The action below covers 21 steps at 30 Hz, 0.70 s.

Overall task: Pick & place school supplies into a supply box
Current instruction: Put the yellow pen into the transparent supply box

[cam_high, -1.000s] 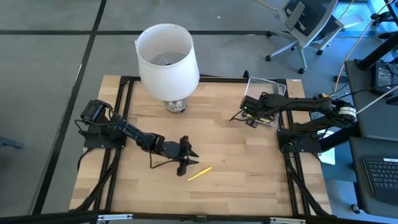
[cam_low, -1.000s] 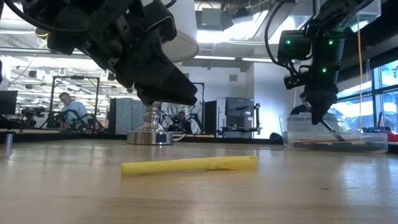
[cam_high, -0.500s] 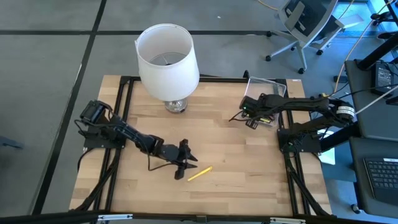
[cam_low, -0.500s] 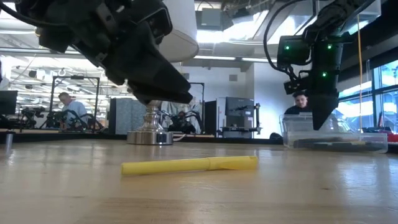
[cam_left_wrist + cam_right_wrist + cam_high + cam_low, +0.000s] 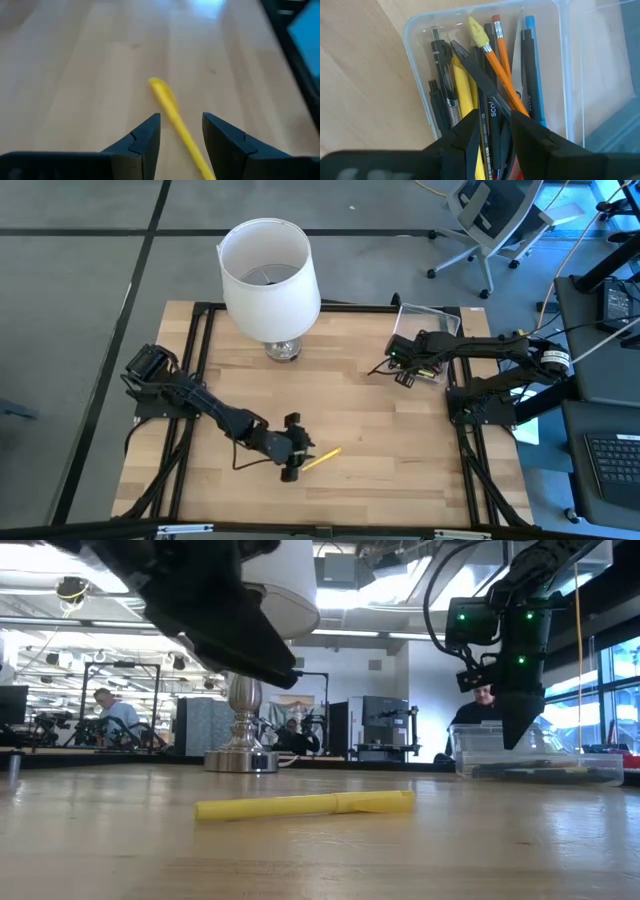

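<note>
Left hand (image 5: 297,461) low over the near middle of the bench (image 5: 370,440), fingers (image 5: 142,137) partly open and empty, the yellow pen (image 5: 322,459) lying flat on the wood and running up between them in the left wrist view. In the low view, same yellow pen alone on the boards, the dark hand hanging just above and behind it, not touching.

Over at the far right edge, right hand (image 5: 401,363) poised above the supply box (image 5: 434,321), fingers (image 5: 532,131) partly apart, gripping nothing. Below them, in the clear box: a jumble of pencils and pens (image 5: 485,85) — black, yellow, orange with eraser tips, one blue — lying lengthwise.

White lamp (image 5: 268,275) standing at the far side of the bench, well apart from both hands.
</note>
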Tool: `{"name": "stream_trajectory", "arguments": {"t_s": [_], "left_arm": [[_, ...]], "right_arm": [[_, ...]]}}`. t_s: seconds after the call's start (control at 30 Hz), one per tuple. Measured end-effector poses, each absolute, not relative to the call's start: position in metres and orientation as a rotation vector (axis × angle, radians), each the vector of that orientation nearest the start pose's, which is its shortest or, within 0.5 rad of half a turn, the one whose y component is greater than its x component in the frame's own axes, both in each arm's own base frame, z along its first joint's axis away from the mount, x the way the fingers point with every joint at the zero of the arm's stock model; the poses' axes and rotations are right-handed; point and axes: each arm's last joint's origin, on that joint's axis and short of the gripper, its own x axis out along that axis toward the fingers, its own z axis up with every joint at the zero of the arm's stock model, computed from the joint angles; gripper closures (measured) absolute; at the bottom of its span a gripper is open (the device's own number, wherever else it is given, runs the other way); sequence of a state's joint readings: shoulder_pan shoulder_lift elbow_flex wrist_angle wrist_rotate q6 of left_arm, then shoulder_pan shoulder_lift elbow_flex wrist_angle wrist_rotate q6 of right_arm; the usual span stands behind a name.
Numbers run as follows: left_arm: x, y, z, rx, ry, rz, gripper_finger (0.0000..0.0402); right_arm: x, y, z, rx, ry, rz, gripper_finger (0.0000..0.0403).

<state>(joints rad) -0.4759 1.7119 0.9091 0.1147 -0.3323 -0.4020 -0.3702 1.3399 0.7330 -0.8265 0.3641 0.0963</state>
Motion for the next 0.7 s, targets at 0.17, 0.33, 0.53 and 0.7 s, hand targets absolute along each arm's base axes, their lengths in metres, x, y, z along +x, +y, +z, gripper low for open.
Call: {"name": "stream_trajectory", "arguments": {"t_s": [0.17, 0.33, 0.53, 0.7], "left_arm": [[0.318, -0.150, 0.183, -0.219, 0.679, 0.034, 0.0263], [0.335, -0.157, 0.182, -0.189, 0.700, 0.004, 0.0261], [0.365, -0.157, 0.159, -0.135, 0.812, 0.039, 0.0261], [0.383, -0.155, 0.148, -0.121, 0.855, 0.089, 0.0261]], "right_arm": [[0.190, -0.085, 0.176, 0.080, 1.431, -0.672, 0.0289], [0.190, -0.085, 0.176, 0.079, 1.432, -0.672, 0.0289], [0.190, -0.085, 0.176, 0.079, 1.433, -0.671, 0.0289], [0.190, -0.085, 0.176, 0.079, 1.433, -0.671, 0.0289]]}}
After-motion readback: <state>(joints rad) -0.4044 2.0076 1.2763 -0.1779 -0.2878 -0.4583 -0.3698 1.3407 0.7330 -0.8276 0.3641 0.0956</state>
